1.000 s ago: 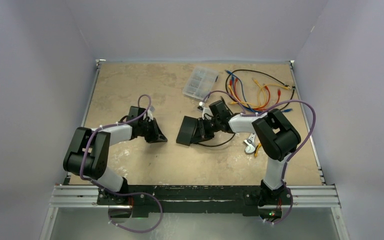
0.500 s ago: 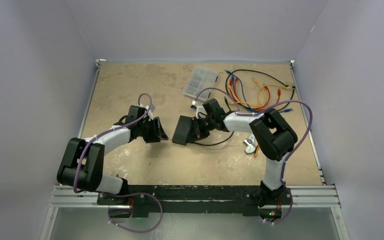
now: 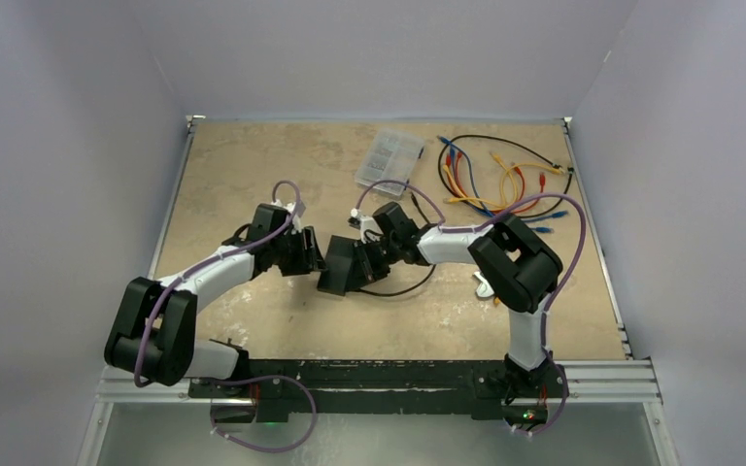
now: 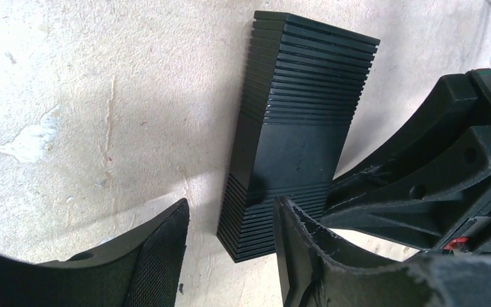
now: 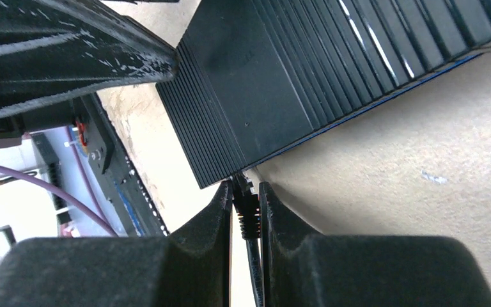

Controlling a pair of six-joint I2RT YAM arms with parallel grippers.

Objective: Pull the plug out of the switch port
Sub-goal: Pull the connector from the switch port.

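Half hiding the switch [image 3: 342, 267] from overhead, mid-desk. Clamping right jaws on the plug [image 5: 245, 208] at the switch's corner, showing only from the right wrist. Spreading left jaws apart near the switch's end. Resting on mottled tan desk [image 3: 253, 165] inside grey walls [image 3: 379, 49].

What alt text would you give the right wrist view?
The right gripper pinches a black plug seated in the edge of the ribbed black switch, which lies on the tan table. The plug's cable runs back between the fingers.
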